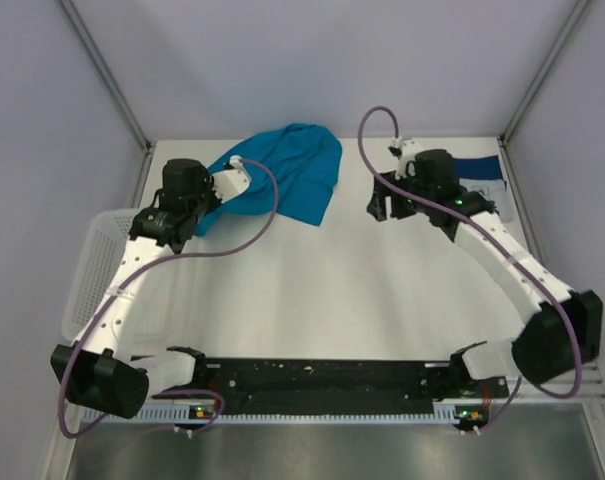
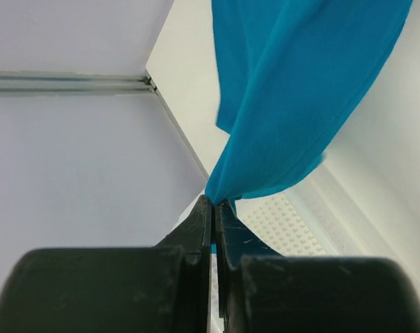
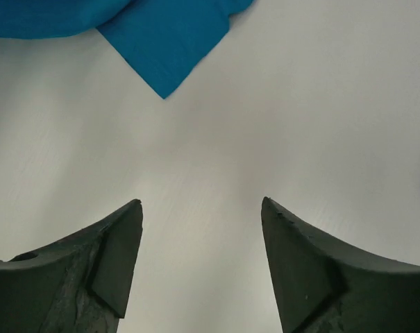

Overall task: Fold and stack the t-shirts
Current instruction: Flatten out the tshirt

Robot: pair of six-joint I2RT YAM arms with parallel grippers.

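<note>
The teal-blue t-shirt (image 1: 292,175) lies bunched at the far left-middle of the table, one end lifted. My left gripper (image 1: 194,222) is shut on that end. In the left wrist view the jaws (image 2: 215,202) pinch a fold of the teal cloth (image 2: 300,90), which hangs stretched away from them. My right gripper (image 1: 389,210) is open and empty above bare table, to the right of the shirt. In the right wrist view (image 3: 201,205) a corner of the teal shirt (image 3: 168,41) lies ahead of it. The navy t-shirt (image 1: 479,168) lies at the far right, partly hidden behind the right arm.
A white mesh basket (image 1: 94,268) stands at the left table edge under the left arm; its mesh also shows in the left wrist view (image 2: 287,223). Walls and metal frame posts close the back and sides.
</note>
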